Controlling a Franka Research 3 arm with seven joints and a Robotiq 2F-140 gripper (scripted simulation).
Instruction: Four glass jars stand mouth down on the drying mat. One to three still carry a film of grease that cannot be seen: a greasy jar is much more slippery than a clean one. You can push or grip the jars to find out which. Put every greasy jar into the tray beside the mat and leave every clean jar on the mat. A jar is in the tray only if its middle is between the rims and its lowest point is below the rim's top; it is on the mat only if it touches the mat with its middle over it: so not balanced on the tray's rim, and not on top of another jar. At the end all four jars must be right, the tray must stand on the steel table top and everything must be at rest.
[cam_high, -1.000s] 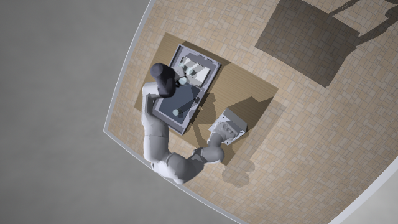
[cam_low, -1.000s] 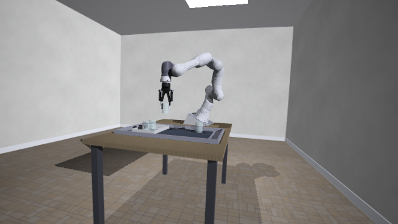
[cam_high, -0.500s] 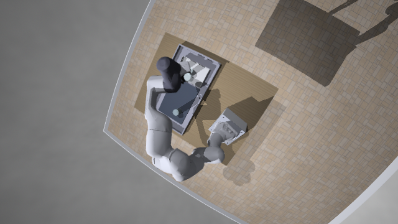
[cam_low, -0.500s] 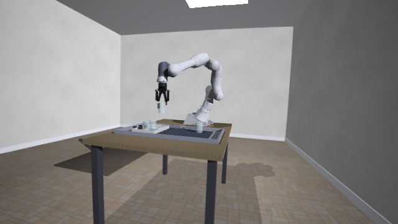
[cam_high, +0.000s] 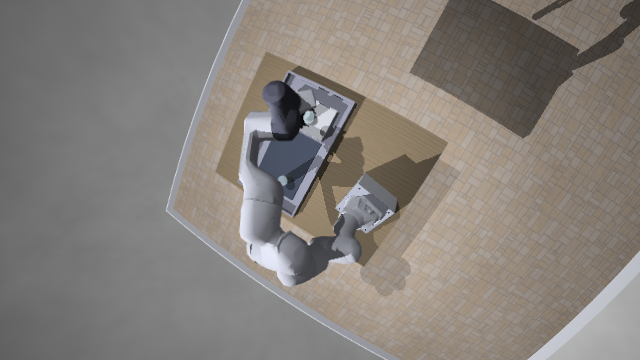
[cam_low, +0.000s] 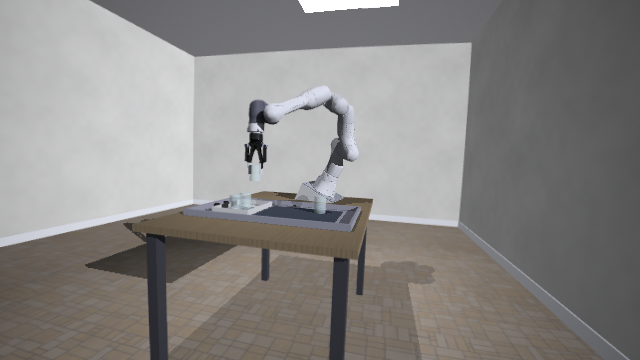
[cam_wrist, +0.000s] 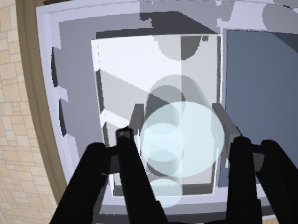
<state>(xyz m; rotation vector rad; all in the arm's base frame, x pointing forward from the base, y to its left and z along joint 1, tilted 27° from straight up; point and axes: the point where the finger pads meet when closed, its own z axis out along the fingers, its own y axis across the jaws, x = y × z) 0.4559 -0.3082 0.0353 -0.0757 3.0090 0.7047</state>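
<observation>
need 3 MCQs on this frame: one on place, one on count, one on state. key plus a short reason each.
1. Where is the held jar just now?
A. standing on the mat
B. in the air above the tray
C. lying on the floor

2. How many jars stand in the tray?
A. none
B. two
C. four

3. What state is the gripper in?
A. wide open, holding nothing
B. fully shut, holding nothing
C. shut on a jar

Key: B, B, C.
1. B: the exterior view shows the jar hanging high over the table, and the wrist view shows the pale tray right below it.
2. B: two jars stand side by side in the tray, while another jar stands on the dark mat.
3. C: the fingers flank the round jar in the wrist view and carry it clear of any surface.
</observation>
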